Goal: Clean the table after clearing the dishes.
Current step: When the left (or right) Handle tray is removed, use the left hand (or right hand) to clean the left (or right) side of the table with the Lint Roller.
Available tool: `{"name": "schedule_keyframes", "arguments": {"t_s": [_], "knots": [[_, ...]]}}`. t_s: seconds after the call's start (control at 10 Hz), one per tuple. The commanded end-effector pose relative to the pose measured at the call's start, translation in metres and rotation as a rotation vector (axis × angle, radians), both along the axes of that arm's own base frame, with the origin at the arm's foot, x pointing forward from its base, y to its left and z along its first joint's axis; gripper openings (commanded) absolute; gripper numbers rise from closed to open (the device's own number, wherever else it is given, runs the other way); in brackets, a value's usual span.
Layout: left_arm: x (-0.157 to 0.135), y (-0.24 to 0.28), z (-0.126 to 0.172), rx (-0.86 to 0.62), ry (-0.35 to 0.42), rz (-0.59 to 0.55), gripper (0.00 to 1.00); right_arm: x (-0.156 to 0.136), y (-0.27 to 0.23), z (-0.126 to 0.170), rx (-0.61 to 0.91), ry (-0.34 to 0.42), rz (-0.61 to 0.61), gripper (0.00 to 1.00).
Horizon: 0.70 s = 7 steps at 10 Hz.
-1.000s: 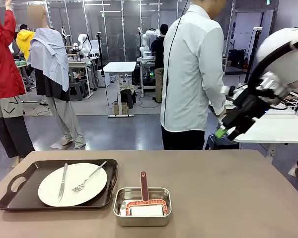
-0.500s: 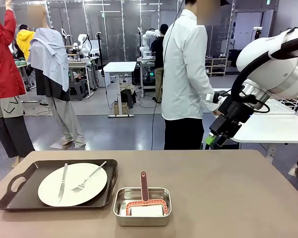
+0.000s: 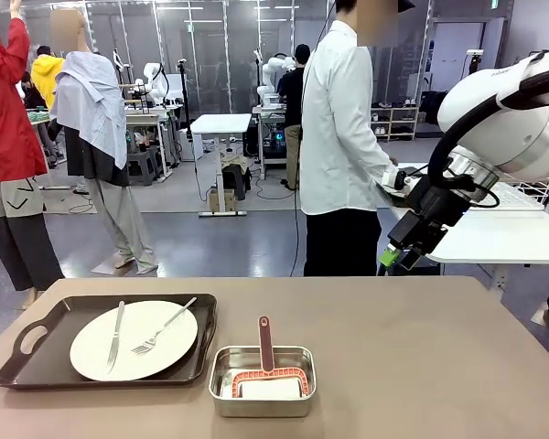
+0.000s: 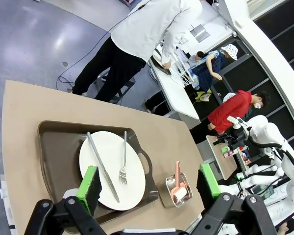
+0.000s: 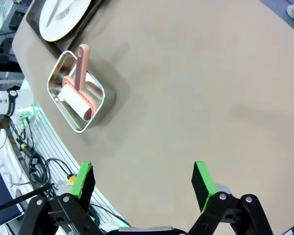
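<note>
My right tool (image 3: 393, 261) hangs in the air off the desk (image 3: 421, 347), over its far right part, with a white side table (image 3: 503, 240) behind it. Its green pads are spread wide with nothing between them, and looking along them I see plain taupe desk top. My left tool (image 4: 149, 180) is spread just as wide and grips nothing. It hovers well above the left part of the desk, looking down on the dishes

A dark brown handled tray (image 3: 55, 315) lies at the near left of the desk. In it sits a round white plate (image 3: 169, 352). A silver knife (image 3: 115, 335) lies on the plate's left half and a fork (image 3: 165, 326) on its right half, apart from each other, the fork's tines toward my side

Just beside the tray's right corner stands a small steel pan (image 3: 261, 408), closer to the near edge; whether the two touch I cannot tell. A roller (image 3: 265, 346) lies in the pan, its white roll at the near end and its reddish handle pointing across the desk

Beyond the far edge stands a person (image 3: 339, 137) in a white shirt and dark trousers, turned side-on, hands at the white side table
</note>
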<state>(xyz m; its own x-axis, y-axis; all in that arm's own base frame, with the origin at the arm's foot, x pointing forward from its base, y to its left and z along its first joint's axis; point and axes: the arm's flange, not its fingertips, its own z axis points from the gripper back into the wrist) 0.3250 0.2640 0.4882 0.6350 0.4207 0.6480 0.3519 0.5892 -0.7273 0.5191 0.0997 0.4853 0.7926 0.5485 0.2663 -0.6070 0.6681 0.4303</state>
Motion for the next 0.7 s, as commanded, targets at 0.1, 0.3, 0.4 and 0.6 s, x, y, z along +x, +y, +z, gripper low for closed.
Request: {"name": "schedule_keyframes", "arguments": {"t_s": [0.1, 0.3, 0.4, 0.6], "knots": [[-0.001, 0.002, 0.000, -0.014, -0.019, -0.004, 1.00, 0.076, 0.056, -0.012, -0.055, 0.064, 0.263, 1.00], [-0.001, 0.002, 0.000, -0.014, -0.019, -0.004, 1.00, 0.101, 0.108, -0.020, -0.141, 0.143, 0.415, 1.00], [-0.001, 0.002, 0.000, -0.014, -0.019, -0.004, 1.00, 0.108, 0.134, -0.023, -0.218, 0.146, 0.428, 1.00], [-0.001, 0.002, 0.000, -0.014, -0.019, -0.004, 1.00, 0.118, 0.186, -0.042, -0.174, 0.169, 0.536, 1.00]]}}
